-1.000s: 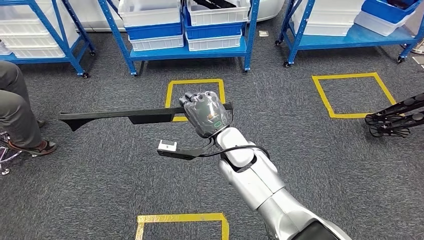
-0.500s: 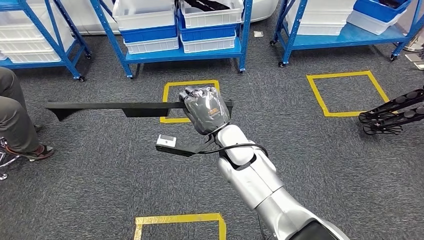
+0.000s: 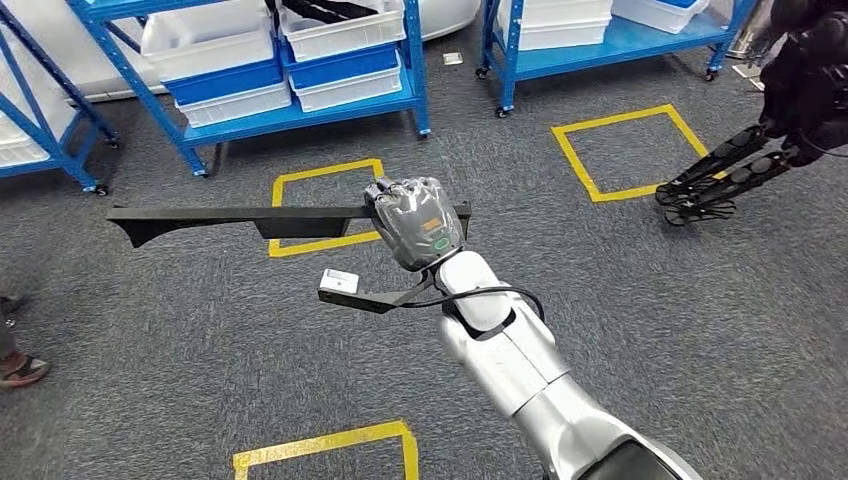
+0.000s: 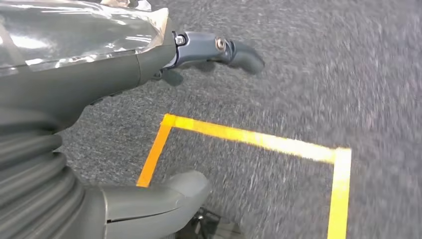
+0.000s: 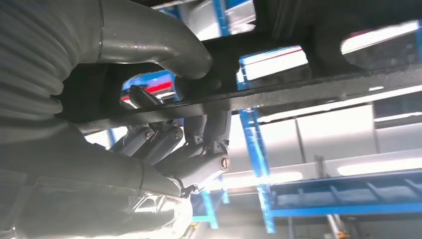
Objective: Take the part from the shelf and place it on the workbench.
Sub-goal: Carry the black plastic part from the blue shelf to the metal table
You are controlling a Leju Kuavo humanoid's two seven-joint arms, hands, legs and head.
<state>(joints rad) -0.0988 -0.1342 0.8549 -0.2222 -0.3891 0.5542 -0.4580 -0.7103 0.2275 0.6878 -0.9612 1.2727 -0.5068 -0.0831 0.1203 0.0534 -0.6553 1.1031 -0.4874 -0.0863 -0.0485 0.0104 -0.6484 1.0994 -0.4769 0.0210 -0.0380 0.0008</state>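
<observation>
The part is a long, flat black bar with a pointed far end. It hangs level above the grey carpet and reaches out to the left in the head view. My right hand grips it near its right end, fingers wrapped over the top. In the right wrist view the bar crosses in front of the shelves, with my right hand's thumb and fingers curled around it. In the left wrist view my left hand hangs over the carpet, thumb and fingers apart, holding nothing.
Blue shelving with white and blue bins stands ahead, and a second rack further right. Yellow tape squares mark the carpet. A dark machine with black limbs stands at the right. A person's shoe is at the left edge.
The whole picture has shifted, so the camera has turned: shelves and tape squares slid left, and the person is almost out of the frame. My right hand still holds the bar the same way.
</observation>
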